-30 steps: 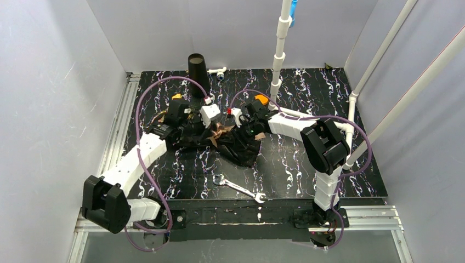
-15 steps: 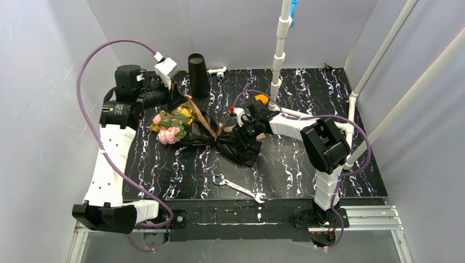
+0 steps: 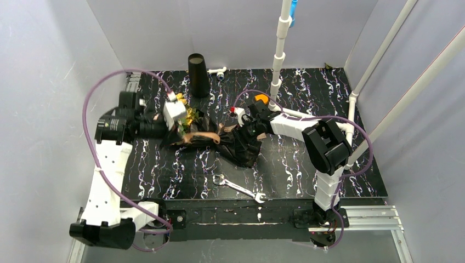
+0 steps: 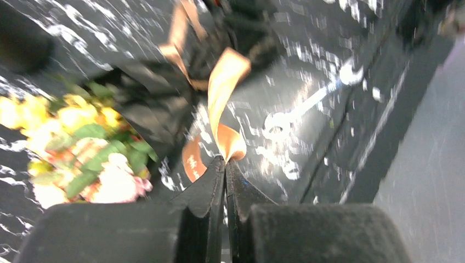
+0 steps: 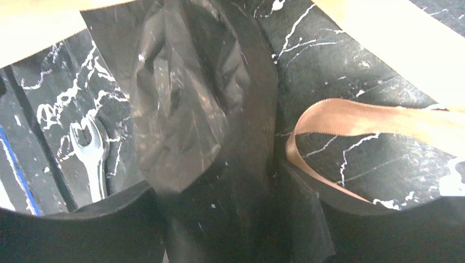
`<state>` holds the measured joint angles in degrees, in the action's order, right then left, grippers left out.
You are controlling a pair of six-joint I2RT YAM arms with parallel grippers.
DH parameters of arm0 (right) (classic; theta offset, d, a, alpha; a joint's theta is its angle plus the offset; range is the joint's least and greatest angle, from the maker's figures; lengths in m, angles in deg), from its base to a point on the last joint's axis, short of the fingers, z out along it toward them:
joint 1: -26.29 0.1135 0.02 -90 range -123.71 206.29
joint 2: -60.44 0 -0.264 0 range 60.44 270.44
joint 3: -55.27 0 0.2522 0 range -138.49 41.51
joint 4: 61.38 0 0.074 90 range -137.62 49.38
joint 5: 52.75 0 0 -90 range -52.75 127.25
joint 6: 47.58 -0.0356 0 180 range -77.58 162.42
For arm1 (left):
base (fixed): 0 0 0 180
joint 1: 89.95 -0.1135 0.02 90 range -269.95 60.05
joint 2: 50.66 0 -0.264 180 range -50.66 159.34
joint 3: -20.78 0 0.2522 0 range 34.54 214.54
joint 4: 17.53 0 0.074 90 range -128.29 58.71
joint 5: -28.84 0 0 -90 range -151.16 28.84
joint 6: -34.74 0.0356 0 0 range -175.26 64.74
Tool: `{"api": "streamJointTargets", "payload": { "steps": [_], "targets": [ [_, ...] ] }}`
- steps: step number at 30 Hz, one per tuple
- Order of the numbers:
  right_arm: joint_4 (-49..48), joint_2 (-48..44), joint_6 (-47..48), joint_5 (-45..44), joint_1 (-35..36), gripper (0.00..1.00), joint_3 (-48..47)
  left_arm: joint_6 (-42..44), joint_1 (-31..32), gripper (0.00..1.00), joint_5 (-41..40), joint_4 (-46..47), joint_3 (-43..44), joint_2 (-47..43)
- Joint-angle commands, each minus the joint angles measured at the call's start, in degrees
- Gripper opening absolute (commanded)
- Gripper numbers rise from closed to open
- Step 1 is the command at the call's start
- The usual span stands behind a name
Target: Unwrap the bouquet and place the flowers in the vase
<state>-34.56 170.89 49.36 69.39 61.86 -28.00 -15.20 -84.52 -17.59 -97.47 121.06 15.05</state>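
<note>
While my left tool (image 4: pixel 225 166) clamps the ribbon (image 4: pixel 226 74) of the bouquet (image 3: pixel 204 137), I cannot tell if my right tool (image 5: pixel 236 205) holds the wrapping (image 5: pixel 181 109); untying needs a steady pull

The bouquet (image 3: pixel 211 137) lies across the middle of the worktop (image 3: pixel 307 170), flowers (image 4: pixel 82 148) at its left end. The vase (image 3: pixel 197 74) stands upright behind it, the pipe post (image 3: pixel 278 60) stands right of the vase, and 1 wrench (image 3: pixel 239 188) lies in front. The left end effector (image 4: pixel 225 164) meets the ribbon (image 4: pixel 222 104) beside the flowers, and the right end effector (image 3: pixel 244 131) is over the bouquet's right end.
</note>
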Motion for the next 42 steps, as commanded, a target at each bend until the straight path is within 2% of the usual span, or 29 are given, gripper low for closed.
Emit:
{"api": "streamJointTargets", "payload": {
  "steps": [1, 4, 5, 6, 7, 12, 17, 19, 23, 28, 31, 36, 42],
  "targets": [
    [1.60, -3.07, 1.43, 0.26, -0.58, 0.77, 1.78, 21.74, -0.07, 0.00, -4.64, -13.86, -13.58, -8.36],
    [2.55, -4.90, 1.74, 1.54, -0.59, 0.87, 1.28, 28.05, -0.07, 0.00, -6.69, -13.92, -20.91, -10.76],
    [3.27, -5.57, 1.88, 1.81, -0.59, 0.89, 0.72, 28.93, -0.07, 0.10, -6.71, -13.59, -22.30, -10.94],
    [4.42, -6.23, 2.29, 1.99, -0.59, 0.91, 0.08, 29.13, -0.07, 0.35, -6.21, -12.99, -23.32, -10.85],
    [5.55, -6.81, 2.68, 2.16, -0.59, 0.93, -0.52, 28.66, -0.07, 0.51, -5.39, -12.17, -23.81, -10.44],
    [11.26, -9.26, 5.62, 4.55, -1.19, 0.98, -3.31, 17.77, 0.16, 0.88, 1.77, -1.00, -24.40, -5.92],
    [13.23, -7.28, 8.16, 4.26, -1.34, 0.98, -7.81, 0.87, 1.72, 0.91, 1.84, 13.42, -26.38, -2.25],
    [13.66, -5.50, 8.26, 4.21, -1.57, 0.98, -10.43, -4.31, 2.11, 0.91, 1.81, 15.06, -26.78, -1.40],
    [13.07, -4.18, 8.27, 5.04, -2.74, 0.99, -11.99, -13.33, 4.58, 0.91, -4.82, 16.55, -25.58, -0.58],
    [11.08, -2.73, 6.39, 8.94, -2.30, 0.98, -10.81, -16.83, 7.07, 0.90, -9.38, 15.50, -21.53, 0.07],
    [11.29, -1.17, 6.20, 7.85, -1.08, 0.98, -11.81, -21.74, 7.21, 0.90, -9.69, 16.99, -21.45, 0.09],
    [10.96, -0.10, 5.16, 5.00, -0.09, 0.96, -14.15, -28.10, 7.22, 0.88, -4.86, 26.50, -30.31, -2.81],
    [9.39, 1.53, 4.79, 2.06, 1.59, 0.95, -14.09, -35.15, 7.22, 0.81, 0.20, 38.35, -39.93, -4.34]
  ]
}}
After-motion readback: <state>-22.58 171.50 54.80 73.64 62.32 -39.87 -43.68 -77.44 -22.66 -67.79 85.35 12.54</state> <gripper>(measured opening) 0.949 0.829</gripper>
